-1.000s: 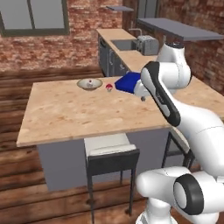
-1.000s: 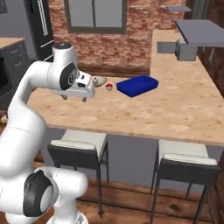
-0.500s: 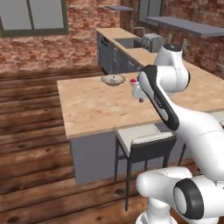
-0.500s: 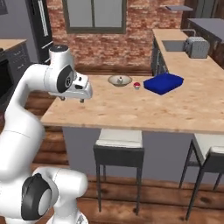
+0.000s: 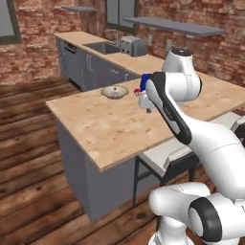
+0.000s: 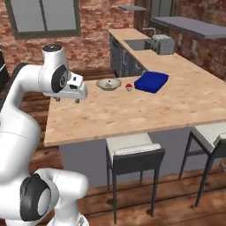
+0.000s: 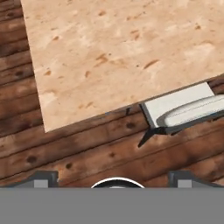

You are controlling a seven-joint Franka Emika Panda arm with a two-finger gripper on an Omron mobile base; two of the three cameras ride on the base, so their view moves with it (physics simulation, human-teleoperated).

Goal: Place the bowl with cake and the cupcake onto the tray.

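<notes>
**Bowl with cake, cupcake and tray are all waiting on the counter, nothing is gripped**

The bowl with cake is sitting on the wooden counter, toward the far edge. In the right base view the cupcake is standing just beside it at about 3 o'clock, apart from it, and the tray is lying a little further in the same direction, near the cupcake but not touching it. The three things are making a short row, so each one probably needs only a short carry to the tray. In the left base view the bowl is clear, but the arm is covering most of the cupcake and the tray, so I cannot say how they are lying there.

The gripper is hanging over the floor in front of the counter, at about 8 o'clock from the bowl and well apart from it. Its jaws are standing wide apart and nothing is between them. In the hand view the fingertips are pointing down at the counter's corner, the wooden floor and a stool below the edge. I judge that the task is at its beginning: no item is lying on the tray, and the hand must first be travelling toward the bowl or the cupcake.
</notes>
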